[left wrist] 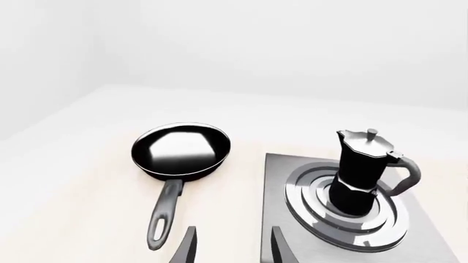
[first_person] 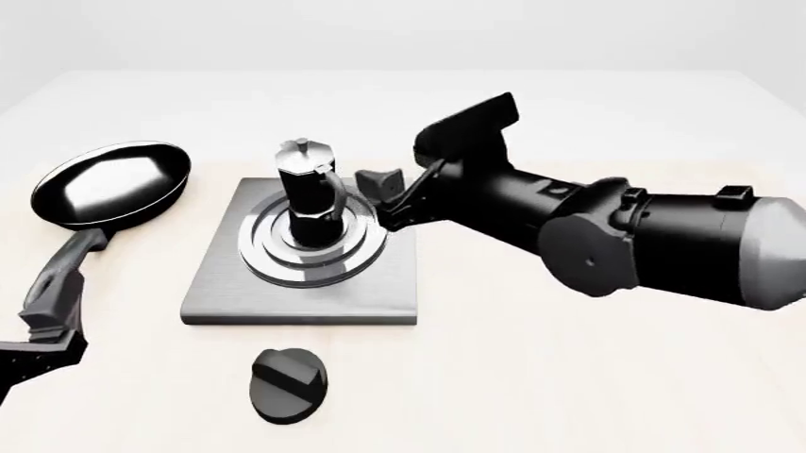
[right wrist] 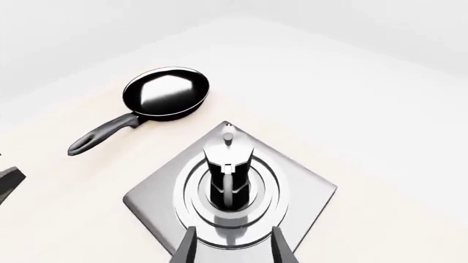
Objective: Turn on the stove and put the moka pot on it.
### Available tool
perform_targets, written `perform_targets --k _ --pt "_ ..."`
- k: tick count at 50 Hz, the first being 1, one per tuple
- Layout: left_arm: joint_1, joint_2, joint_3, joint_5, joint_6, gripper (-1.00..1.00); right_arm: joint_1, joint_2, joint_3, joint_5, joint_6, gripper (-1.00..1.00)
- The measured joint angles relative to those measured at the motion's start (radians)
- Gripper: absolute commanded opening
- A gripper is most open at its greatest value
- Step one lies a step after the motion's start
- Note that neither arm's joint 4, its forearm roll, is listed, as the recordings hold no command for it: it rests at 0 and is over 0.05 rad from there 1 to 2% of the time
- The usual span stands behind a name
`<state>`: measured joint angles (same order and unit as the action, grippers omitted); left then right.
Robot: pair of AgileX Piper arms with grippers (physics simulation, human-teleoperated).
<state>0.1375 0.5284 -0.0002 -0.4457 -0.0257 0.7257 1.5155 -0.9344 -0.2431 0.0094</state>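
The black moka pot [first_person: 309, 184] stands upright on the silver burner rings of the grey stove slab [first_person: 214, 293]. The black round knob [first_person: 290, 384] lies on the table just in front of the slab. My right gripper [first_person: 380, 195] is open and empty, just to the right of the pot by its handle, not touching it. In the right wrist view the pot [right wrist: 227, 175] stands ahead of the open fingers [right wrist: 281, 244]. My left gripper [first_person: 36, 344] is low at the front left, open in its wrist view [left wrist: 232, 249], far from the pot [left wrist: 358, 175].
A black frying pan [first_person: 113, 184] lies left of the stove, its handle [first_person: 63, 278] pointing towards my left gripper. It also shows in the left wrist view [left wrist: 181, 150] and the right wrist view [right wrist: 166, 93]. The right arm [first_person: 629, 236] stretches across the right half of the table.
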Motion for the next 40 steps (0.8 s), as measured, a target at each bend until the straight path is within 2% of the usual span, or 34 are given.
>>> perform_targets --k 15,40 --pt "0.009 -0.103 0.0 0.079 -0.01 1.0 -0.033 -0.247 0.072 0.112 0.003 1.0" --pt "0.01 -0.139 0.0 0.109 -0.015 1.0 -0.227 -0.629 0.224 0.257 0.034 1.0"
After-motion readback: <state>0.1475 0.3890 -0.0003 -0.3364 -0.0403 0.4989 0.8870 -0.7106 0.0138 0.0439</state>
